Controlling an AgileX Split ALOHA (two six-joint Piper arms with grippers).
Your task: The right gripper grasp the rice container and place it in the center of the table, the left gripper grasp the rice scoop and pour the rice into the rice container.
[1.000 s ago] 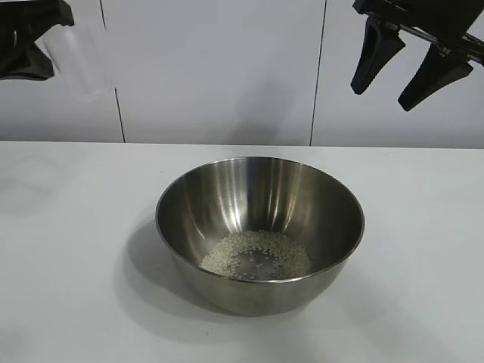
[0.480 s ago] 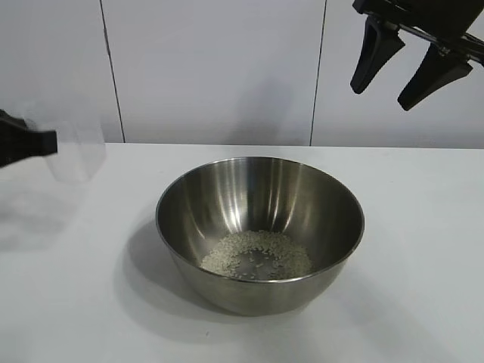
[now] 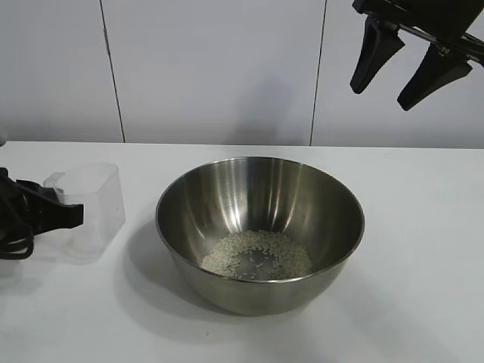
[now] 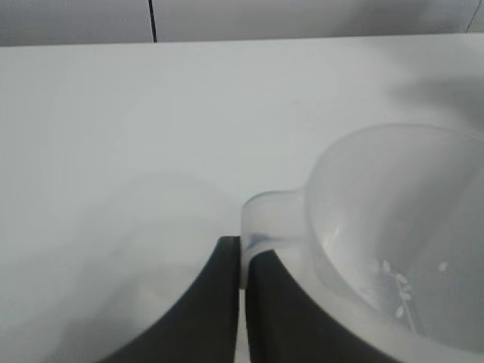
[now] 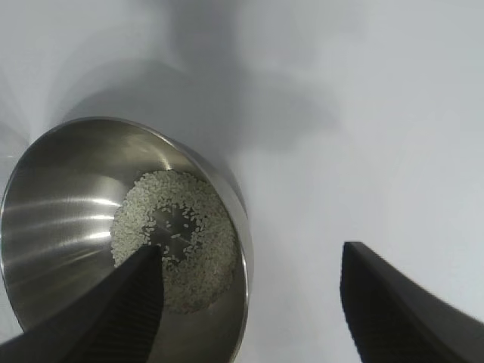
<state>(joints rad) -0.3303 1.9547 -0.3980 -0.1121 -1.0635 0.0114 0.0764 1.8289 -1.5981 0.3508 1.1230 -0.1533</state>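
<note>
Left gripper (image 4: 240,261) clamped on rice scoop (image 3: 89,208) handle, right gripper (image 3: 408,64) spread, empty.

backdrop: a pale panelled wall (image 3: 219,72) is being seen at the rear | joints: two dark vertical seams (image 3: 318,72) are being shown dividing its panels | surface: plain

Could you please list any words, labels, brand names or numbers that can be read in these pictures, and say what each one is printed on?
There is no readable text in any view.
The rice scoop, held at its handle by the left gripper: no legible markings.
The rice container with the rice: bare steel, no brand or stamp visible.
The table and the wall panels: plain.
The right gripper, raised and open: no label visible.
</note>
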